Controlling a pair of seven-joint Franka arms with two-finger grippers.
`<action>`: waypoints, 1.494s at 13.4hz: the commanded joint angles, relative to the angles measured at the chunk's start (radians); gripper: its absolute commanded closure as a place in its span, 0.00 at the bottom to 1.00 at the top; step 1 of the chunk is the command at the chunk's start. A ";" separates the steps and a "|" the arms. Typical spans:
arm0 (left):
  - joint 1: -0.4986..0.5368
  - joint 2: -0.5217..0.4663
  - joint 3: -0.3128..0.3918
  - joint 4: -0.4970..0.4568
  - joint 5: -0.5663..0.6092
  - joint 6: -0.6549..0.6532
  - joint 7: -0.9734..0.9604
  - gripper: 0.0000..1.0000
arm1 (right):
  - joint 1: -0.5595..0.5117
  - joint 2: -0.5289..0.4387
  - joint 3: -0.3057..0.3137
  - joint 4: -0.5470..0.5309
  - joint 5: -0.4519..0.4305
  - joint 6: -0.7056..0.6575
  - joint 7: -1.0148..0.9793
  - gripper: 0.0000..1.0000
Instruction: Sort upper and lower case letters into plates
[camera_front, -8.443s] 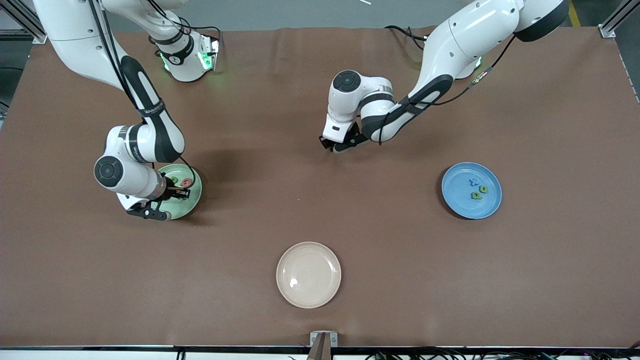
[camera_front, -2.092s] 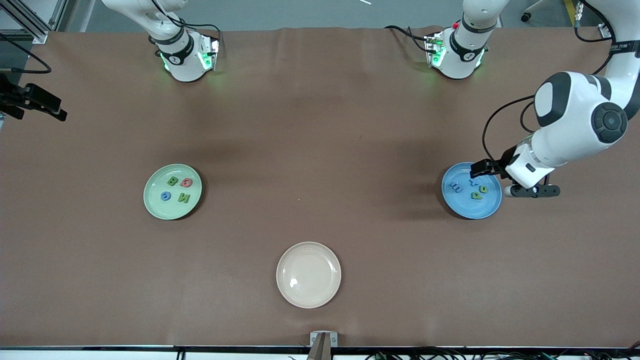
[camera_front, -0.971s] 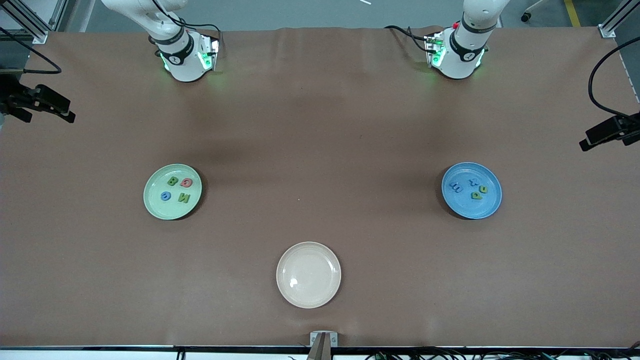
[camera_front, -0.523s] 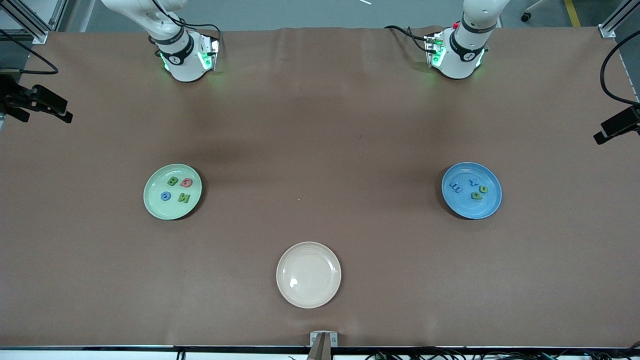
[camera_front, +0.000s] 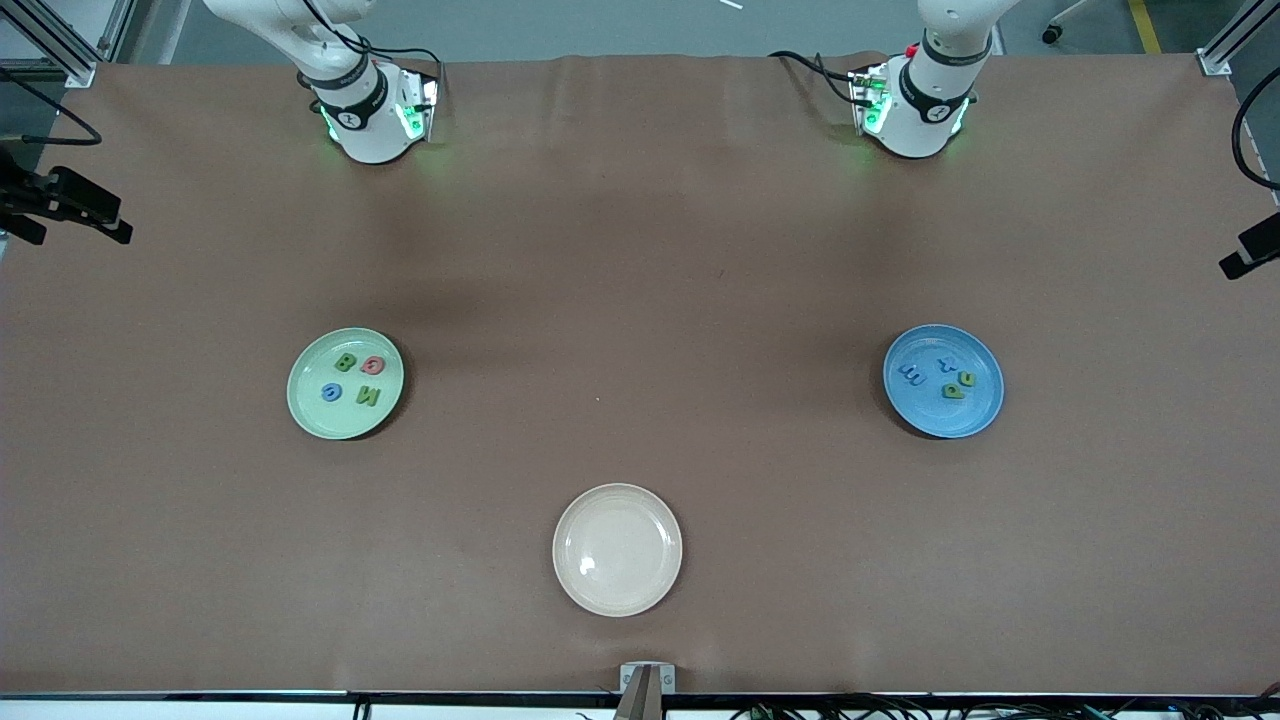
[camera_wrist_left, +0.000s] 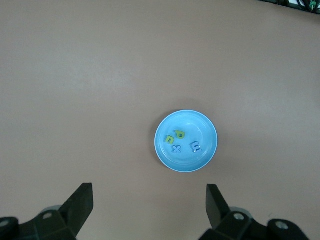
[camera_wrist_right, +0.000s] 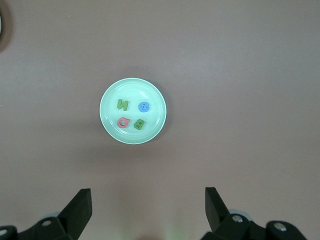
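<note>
Now green N (camera_front: 368, 397) tilted in green plate (camera_front: 310, 415); both pincers wide

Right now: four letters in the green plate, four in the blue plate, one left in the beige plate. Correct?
Not quite. The beige plate holds nothing, as the front view shows. The green plate holds four letters and the blue plate holds four.
</note>
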 joint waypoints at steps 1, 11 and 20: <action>-0.122 -0.017 0.115 -0.005 -0.032 -0.016 0.019 0.00 | -0.016 -0.015 0.008 -0.019 0.019 0.011 -0.022 0.00; -0.670 -0.024 0.619 -0.005 -0.031 -0.085 0.014 0.00 | -0.014 -0.018 0.011 -0.019 0.060 0.000 -0.018 0.00; -0.515 -0.050 0.406 -0.008 0.014 -0.072 0.022 0.00 | -0.011 -0.020 0.015 -0.021 0.002 0.014 -0.024 0.00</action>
